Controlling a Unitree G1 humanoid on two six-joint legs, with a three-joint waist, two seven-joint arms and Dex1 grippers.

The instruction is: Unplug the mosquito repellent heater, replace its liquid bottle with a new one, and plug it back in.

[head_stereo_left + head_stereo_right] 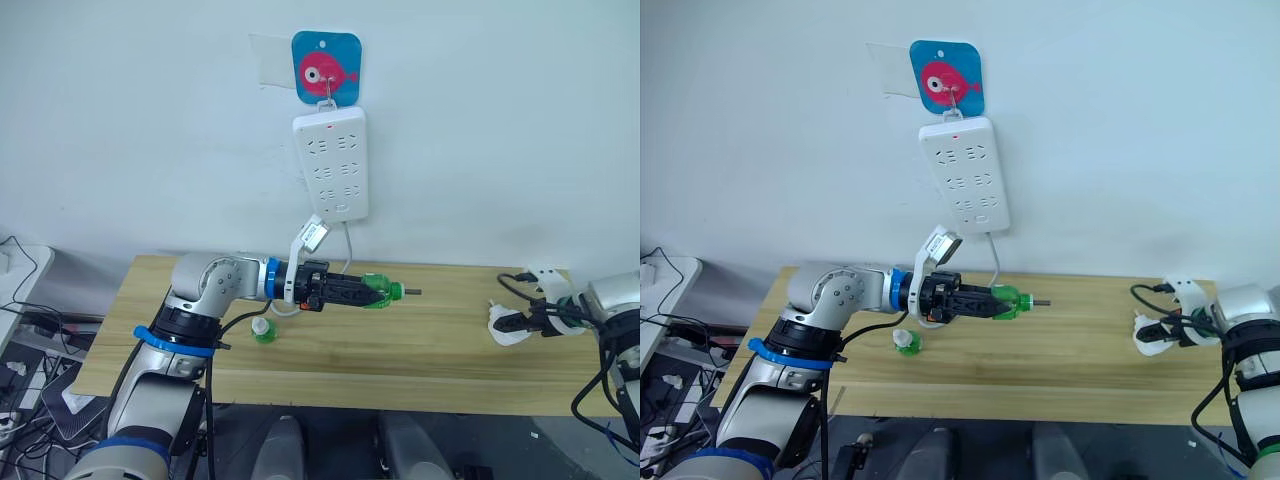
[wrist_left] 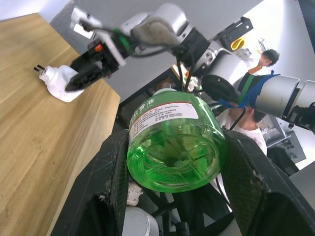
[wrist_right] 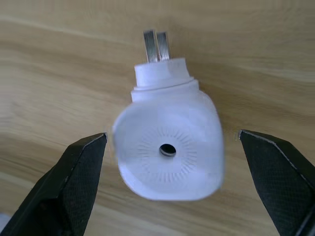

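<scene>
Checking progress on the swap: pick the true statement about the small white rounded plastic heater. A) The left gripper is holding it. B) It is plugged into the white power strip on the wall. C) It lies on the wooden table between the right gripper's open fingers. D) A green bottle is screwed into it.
C: the small white rounded plastic heater lies on the wooden table, between the spread fingers of the right gripper, prongs bare.

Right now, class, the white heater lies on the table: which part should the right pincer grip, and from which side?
Grip the mosquito repellent heater across its rounded body, coming straight down at its vent face. The open right pincer already straddles it; the prongs point away along the table.
</scene>
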